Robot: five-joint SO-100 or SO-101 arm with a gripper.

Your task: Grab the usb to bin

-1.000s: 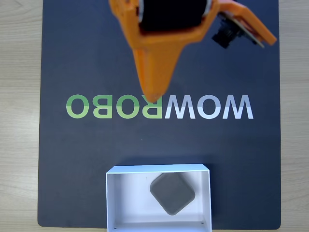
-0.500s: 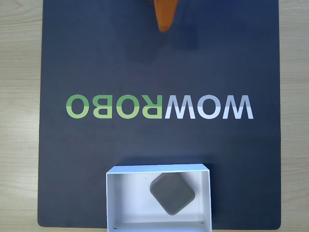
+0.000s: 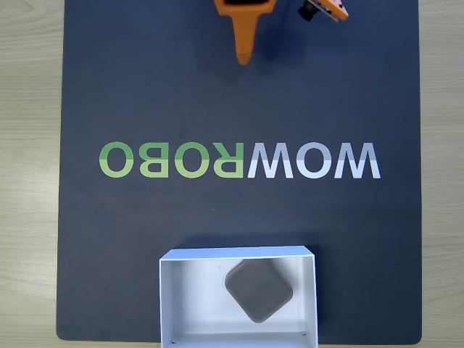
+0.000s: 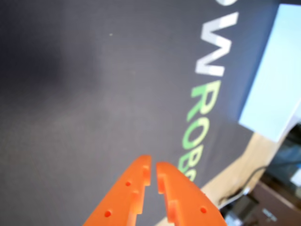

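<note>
We see a dark navy rectangular mat [image 3: 145, 239] with upside-down white-and-green lettering [image 3: 239, 160] on a pale wood-grain tabletop [image 3: 29, 181] (even, soft lighting).

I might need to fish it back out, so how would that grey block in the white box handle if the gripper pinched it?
The grey block looks solid and flat, so probably stiff and unlikely to roll. Its matte surface suggests a fair grip, though the rounded corners could slip. It lies diagonal inside the white box, whose thin walls would likely slide if bumped.

One grey usb [image 3: 259, 291] — one white bin [image 3: 238, 300]. One dark mat [image 3: 145, 239] — one orange gripper [image 4: 152, 165].
</note>
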